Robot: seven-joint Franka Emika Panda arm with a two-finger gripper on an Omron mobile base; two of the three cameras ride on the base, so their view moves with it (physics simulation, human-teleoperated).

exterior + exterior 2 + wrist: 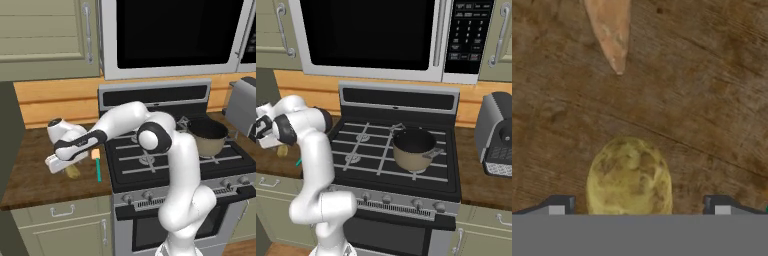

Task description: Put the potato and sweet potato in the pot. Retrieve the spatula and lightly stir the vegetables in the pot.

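Hand (637, 206) spread wide over potato (630, 176) on my bench (712, 100), nothing gripped; hand view adds sweet potato (609, 30) beyond. Spatula (97, 164) beside. Pot (413, 148) on stove, inside dark.

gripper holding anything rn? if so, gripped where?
Nothing held. The gripper is open, its fingers standing apart on either side of the potato, which lies on the wooden counter.
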